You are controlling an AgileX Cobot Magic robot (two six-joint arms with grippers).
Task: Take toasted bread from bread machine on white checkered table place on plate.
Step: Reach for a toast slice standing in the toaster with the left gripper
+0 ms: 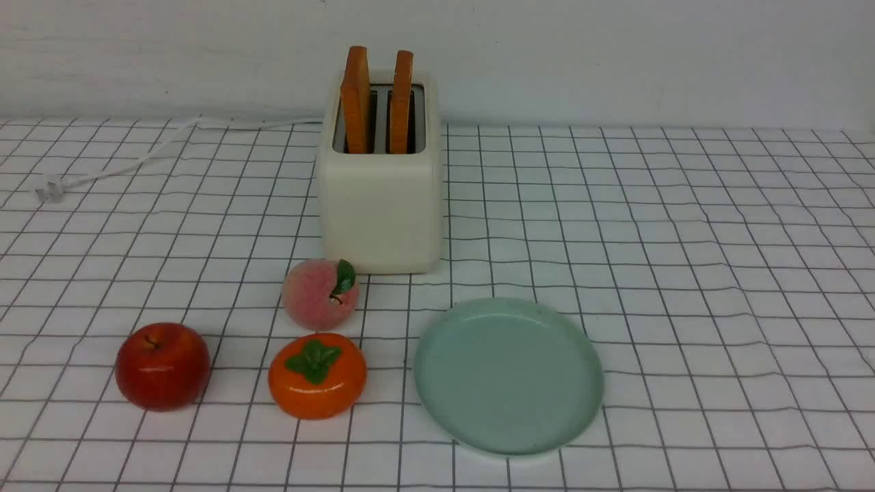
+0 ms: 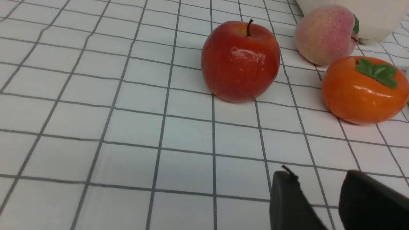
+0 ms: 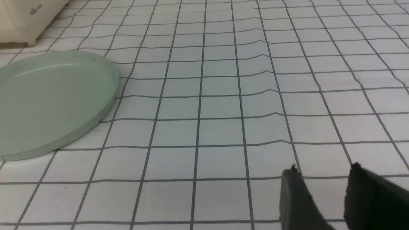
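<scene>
Cream toaster [image 1: 380, 205] sat toward the back of the table [image 1: 683, 273], and both slices of toast [image 1: 355, 96] stood upright in its slots, tops poking out. The plate [image 1: 509, 379] lay just in front of it, a bit to the right. Apple [image 1: 163, 365], peach [image 1: 320, 294] and persimmon [image 1: 317, 376] were bunched up on my left. My left pincer [image 2: 319, 179] hung low over the cloth near the apple, jaws apart and released. My right pincer [image 3: 322, 172] was the same, out to the right of the plate.
</scene>
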